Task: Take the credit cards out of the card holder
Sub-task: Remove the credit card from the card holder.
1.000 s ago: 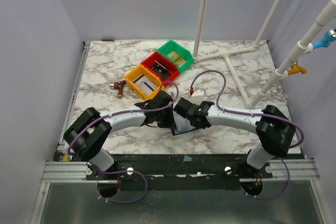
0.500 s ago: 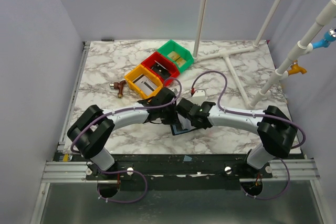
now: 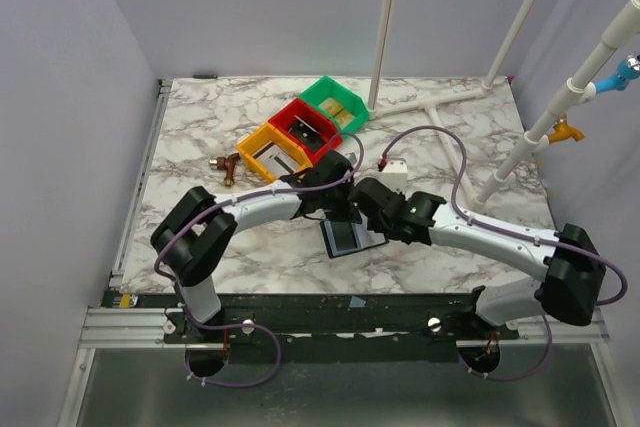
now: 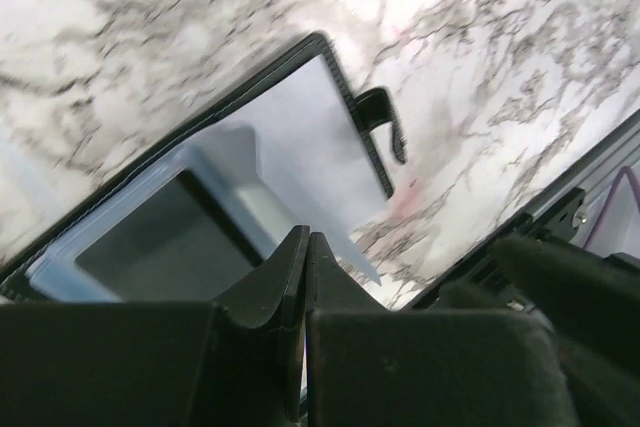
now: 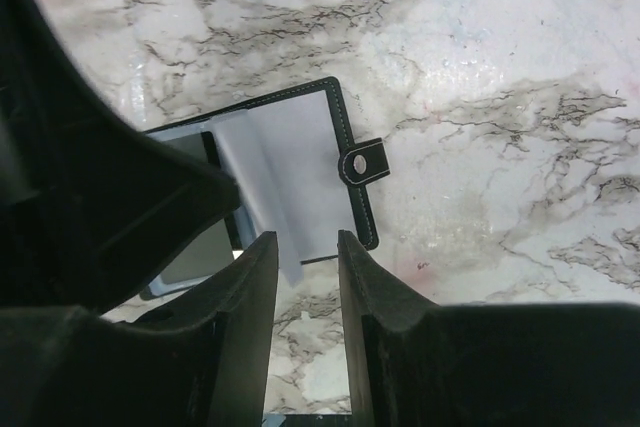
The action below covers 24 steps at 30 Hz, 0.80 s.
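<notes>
Both arms are bending in toward the middle; left gripper (image 4: 305, 239) is pinching fully closed; right gripper (image 5: 308, 240) is hanging slightly parted

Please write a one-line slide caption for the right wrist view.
Black card holder lying open on the marble table, right gripper poised over its near edge, jaws apart.

A marble-patterned worktop (image 3: 200, 127) is carrying everything. The card holder (image 3: 346, 238) is lying open near its front edge. A yellow bin (image 3: 285, 179), red bin (image 3: 322, 154) and green bin (image 3: 352, 125) are sitting in a touching diagonal row, a brown pipe fitting (image 3: 226, 164) is lying just left of them, and a white pipe frame (image 3: 440, 132) is resting at the right.
</notes>
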Tool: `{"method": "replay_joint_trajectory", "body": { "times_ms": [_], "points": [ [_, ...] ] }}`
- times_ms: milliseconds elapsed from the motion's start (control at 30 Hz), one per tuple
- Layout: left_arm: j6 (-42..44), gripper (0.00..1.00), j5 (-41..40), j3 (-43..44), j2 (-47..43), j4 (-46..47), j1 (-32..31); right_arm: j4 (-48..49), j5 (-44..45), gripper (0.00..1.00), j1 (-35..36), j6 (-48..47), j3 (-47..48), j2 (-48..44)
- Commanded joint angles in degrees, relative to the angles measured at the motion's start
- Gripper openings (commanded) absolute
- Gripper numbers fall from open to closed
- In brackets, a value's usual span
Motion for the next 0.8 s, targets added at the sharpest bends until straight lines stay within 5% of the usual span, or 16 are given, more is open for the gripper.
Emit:
{"method": "replay_joint_trajectory", "body": {
  "times_ms": [0, 767],
  "points": [
    [1.02, 0.02, 2.14, 4.71, 3.89, -1.22, -0.97, 1.15, -1.94, 0.34, -0.15, 1.07, -0.51, -2.51],
    [2.44, 0.06, 2.1, 10.85, 8.44, -4.57, -0.38, 16.86, -9.77, 0.14, -3.58, 4.9, -11.4, 2.71]
  ]
}}
